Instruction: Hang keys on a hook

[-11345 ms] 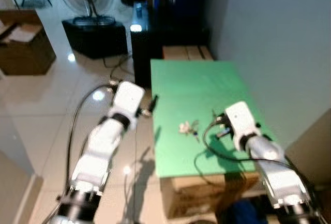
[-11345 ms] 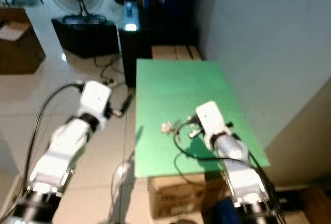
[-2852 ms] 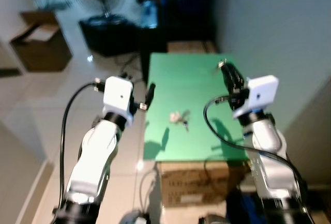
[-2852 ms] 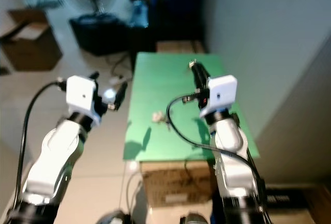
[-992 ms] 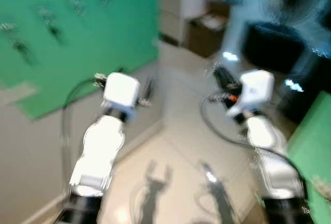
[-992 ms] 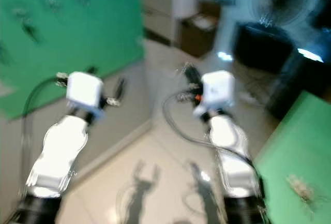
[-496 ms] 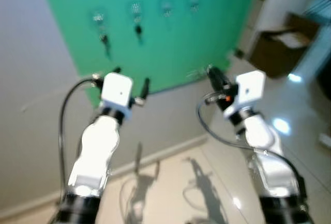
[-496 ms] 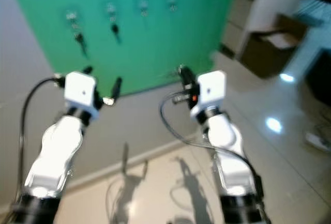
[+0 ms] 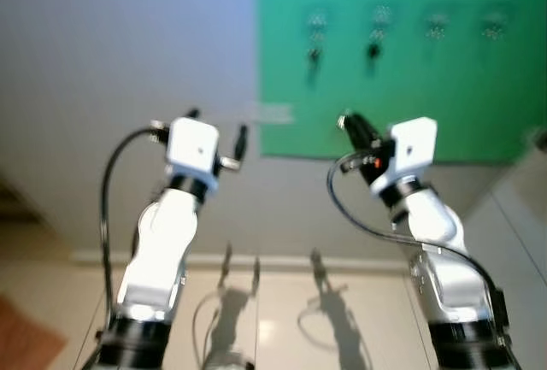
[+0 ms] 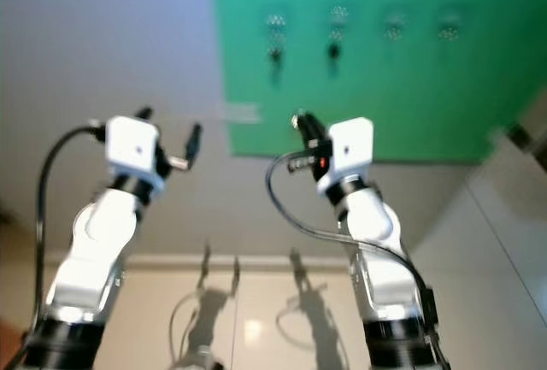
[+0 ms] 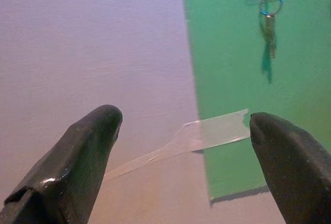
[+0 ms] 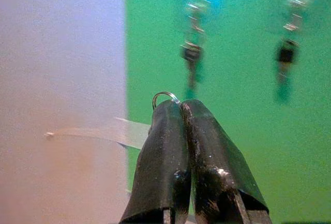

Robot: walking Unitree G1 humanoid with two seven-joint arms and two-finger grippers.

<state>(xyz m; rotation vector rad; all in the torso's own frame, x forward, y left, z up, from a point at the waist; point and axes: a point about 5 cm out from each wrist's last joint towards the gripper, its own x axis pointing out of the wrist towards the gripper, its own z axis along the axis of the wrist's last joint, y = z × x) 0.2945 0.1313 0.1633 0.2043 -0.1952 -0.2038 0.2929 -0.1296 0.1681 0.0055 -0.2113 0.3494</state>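
Right end effector [image 9: 345, 121] pinched tight on key ring [image 12: 165, 96], raised toward green board [image 9: 444, 79] with 4 hooks so ring can slip on; left end effector [image 9: 218, 126] spread wide, empty.

Board [image 9: 444, 88] on wall [image 9: 120, 62], right; four hooks [image 9: 437, 26] across it; keys [image 9: 314, 52] on left two

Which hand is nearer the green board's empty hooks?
Right. The right hand is raised before the green board, below the hooks; the left hand faces bare wall beside it.
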